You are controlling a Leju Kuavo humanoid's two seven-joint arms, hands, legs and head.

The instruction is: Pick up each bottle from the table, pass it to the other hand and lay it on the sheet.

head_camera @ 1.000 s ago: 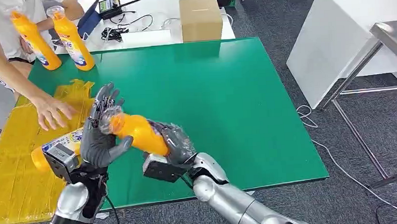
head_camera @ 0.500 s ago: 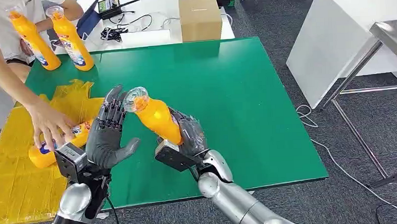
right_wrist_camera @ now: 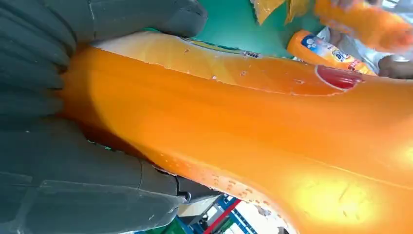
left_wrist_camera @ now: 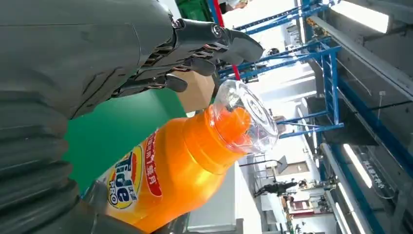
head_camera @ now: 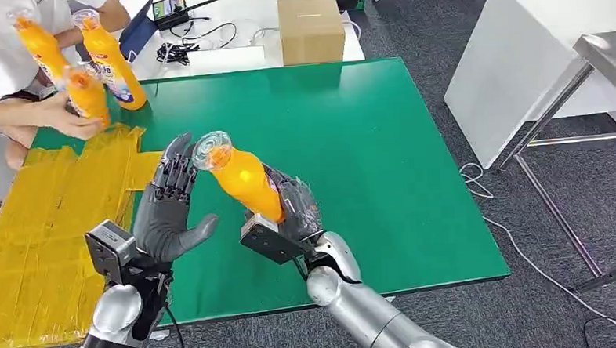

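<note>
**Bottle held at the handover point, not yet passed**

Nearest the robot, the right hand (head_camera: 291, 214) is seen clamped round the lower body of an orange bottle (head_camera: 242, 181), which is held tilted above the near part of the green tabletop (head_camera: 367, 156), its clear cap (head_camera: 211, 149) pointing up and to the left. Just beside it the left hand (head_camera: 169, 211) is raised with its fingers spread and nothing in it; in the left wrist view its fingertips (left_wrist_camera: 229, 41) lie close to the cap, but no grip is shown. The handover is therefore judged to be at its start: the bottle has been lifted, while the pass to the left hand and the laying down are still to be done.

To the left, the yellow sheet (head_camera: 48, 232) is spread over the near left part of the tabletop, with no bottle seen lying on it.

Farther off, at the far left corner, a person's hand (head_camera: 71, 118) is closed round another orange bottle (head_camera: 86, 93) above the far edge of the sheet, and two more bottles (head_camera: 112, 61) stand behind it. That hand could be in the way when the bottle is laid down. A cardboard box (head_camera: 310, 29) and cables (head_camera: 178, 50) lie on the white table beyond.
</note>
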